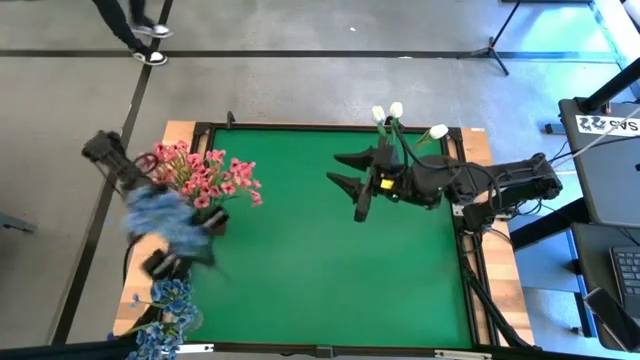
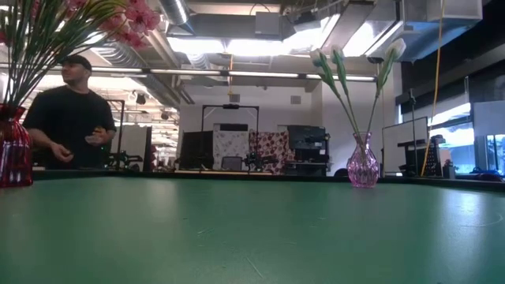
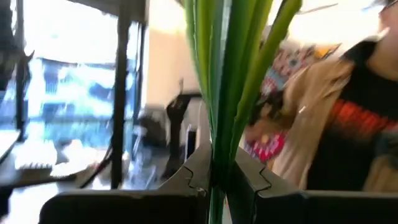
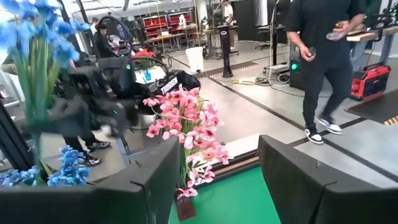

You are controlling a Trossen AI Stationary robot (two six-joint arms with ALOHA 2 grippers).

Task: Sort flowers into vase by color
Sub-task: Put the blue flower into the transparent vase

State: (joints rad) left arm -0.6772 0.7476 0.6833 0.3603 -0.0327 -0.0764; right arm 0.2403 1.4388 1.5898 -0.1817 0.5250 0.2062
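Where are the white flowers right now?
The white flowers stand in the vase at the table's far right edge in the high view, beside the right gripper.

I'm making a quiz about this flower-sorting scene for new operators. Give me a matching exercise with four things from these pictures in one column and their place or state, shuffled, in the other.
Things:
1. pink flowers
2. white flowers
3. left gripper
4. right gripper

Places or states:
A. open, holding nothing, over the green table
B. in the clear pinkish vase at the table's far right
C. shut on green stems
D. in the red vase on the table's left side

Pairs: 1-D, 2-B, 3-C, 4-A
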